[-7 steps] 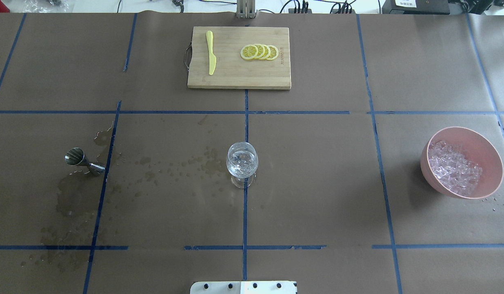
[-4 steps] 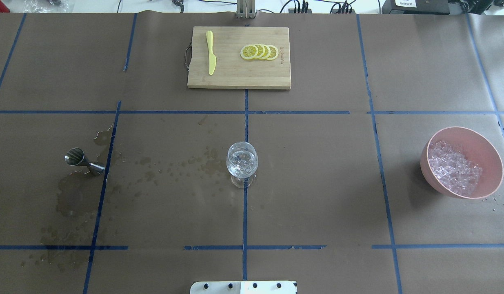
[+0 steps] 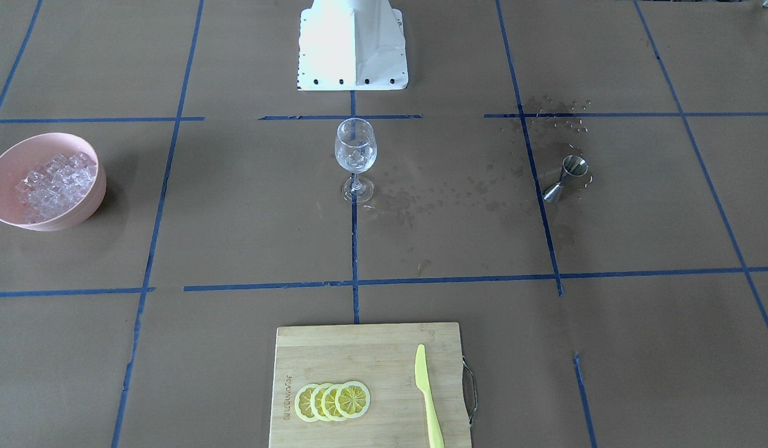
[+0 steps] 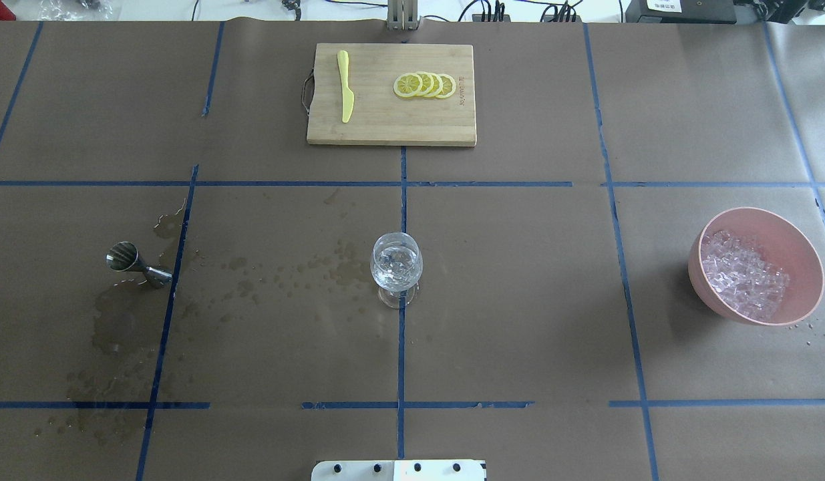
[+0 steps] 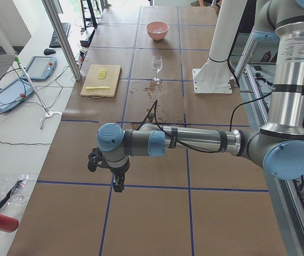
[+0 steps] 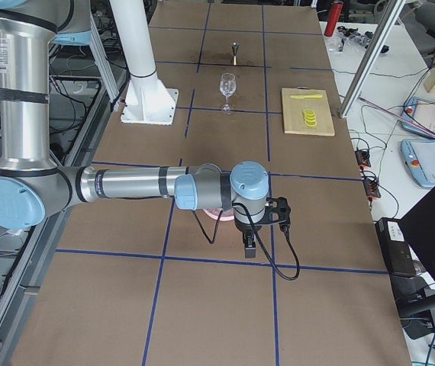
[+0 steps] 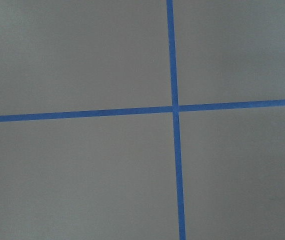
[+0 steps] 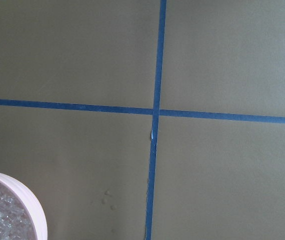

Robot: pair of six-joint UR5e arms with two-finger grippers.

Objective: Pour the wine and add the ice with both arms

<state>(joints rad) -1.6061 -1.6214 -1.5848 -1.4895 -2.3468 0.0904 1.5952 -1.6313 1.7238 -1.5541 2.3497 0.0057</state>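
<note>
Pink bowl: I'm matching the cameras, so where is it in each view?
Front-facing: bowl at left edge.
Overhead: right side.
Exterior left: far top.
Exterior right: mostly hidden behind right arm.
Left wrist: absent.
Right wrist: bottom-left corner.
Shared landmark: wine glass, mid-table.

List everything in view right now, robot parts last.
clear stemmed wine glass: one, clear, table centre, upright.
pink round bowl: one, pink, robot's right side.
clear ice cubes: many, clear, heaped in the bowl, some in the glass.
steel jigger: one, silver, robot's left side, among wet spots.
wooden cutting board: one, tan, far centre.
yellow plastic knife: one, yellow, on the board.
lemon slices: four, yellow, overlapping on the board.
white base block: one, white, robot's edge, centre.
left gripper: one, black, past the jigger; state unclear.
right gripper: one, black, past the bowl; state unclear.
</note>
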